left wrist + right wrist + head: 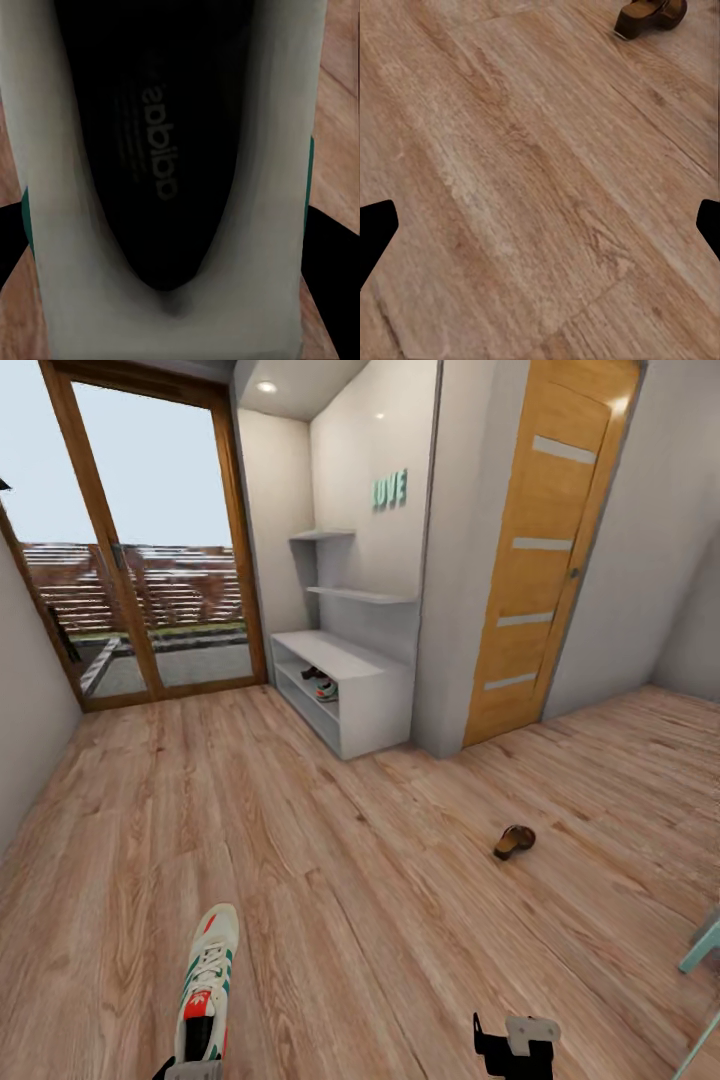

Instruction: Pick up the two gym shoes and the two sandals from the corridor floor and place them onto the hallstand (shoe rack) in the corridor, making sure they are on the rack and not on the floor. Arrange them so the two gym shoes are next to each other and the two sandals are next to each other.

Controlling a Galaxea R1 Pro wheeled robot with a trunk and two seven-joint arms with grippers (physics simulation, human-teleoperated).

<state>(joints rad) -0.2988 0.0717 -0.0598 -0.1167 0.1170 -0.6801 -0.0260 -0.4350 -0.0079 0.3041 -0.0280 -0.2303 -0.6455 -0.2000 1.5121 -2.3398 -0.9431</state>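
One gym shoe (208, 980), white with green stripes and a red tongue patch, hangs toe-forward over the corridor floor (380, 920), with my left gripper (190, 1070) shut on its heel end. The left wrist view looks into the dark insole of the gym shoe (161, 150). A brown sandal (514, 841) lies on the planks ahead to the right, and the same sandal (651, 15) appears in the right wrist view. My right gripper (515, 1045) is open over bare floor. The hallstand (375, 690) stands against the far wall; a second gym shoe (327, 690) and a dark flat shape (312, 673) sit on its lower shelf.
A glass sliding door (150, 560) closes the far left. A wooden door (545, 550) stands to the right of the hallstand. A teal furniture leg (700, 945) juts in at the right edge. A grey wall (30, 710) runs along the left.
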